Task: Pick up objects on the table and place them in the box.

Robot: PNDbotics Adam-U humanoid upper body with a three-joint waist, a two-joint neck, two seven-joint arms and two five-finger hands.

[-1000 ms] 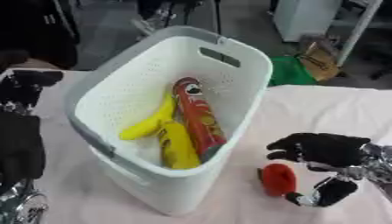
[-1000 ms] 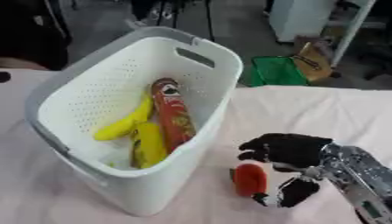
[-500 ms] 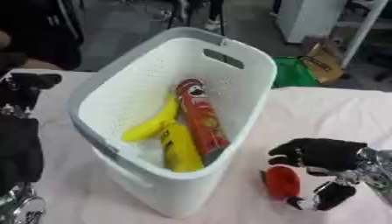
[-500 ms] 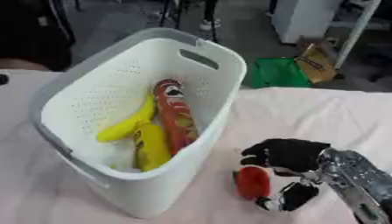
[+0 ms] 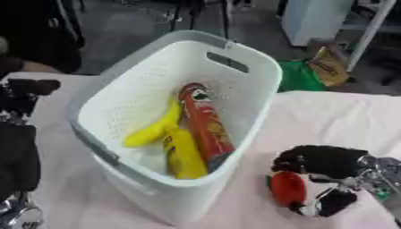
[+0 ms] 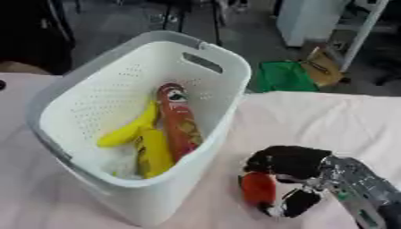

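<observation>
red thing in hand, basket already loaded

right hand (image 5: 329,172) has its fingers (image 5: 338,202) curled round a red object (image 5: 287,189) on the bench (image 5: 329,116) — just right of the white basket (image 5: 117,85). inside it: a banana (image 5: 156,129), a yellow pack (image 5: 186,154), a red tube (image 5: 205,129). left hand (image 5: 23,96) sits at the left edge — can't tell its fingers.

Your laundry basket (image 5: 235,96) stands on the bench (image 5: 337,116), left of centre. In it a chip can (image 5: 205,127) leans against the right wall, with a banana (image 5: 154,129) and a bottle (image 5: 185,154) just to its left. Your right robot hand (image 5: 325,163) sits at the basket's lower right, curled around a rounded object (image 5: 287,188). Your left robot hand (image 5: 23,96) shows at the left edge.
</observation>
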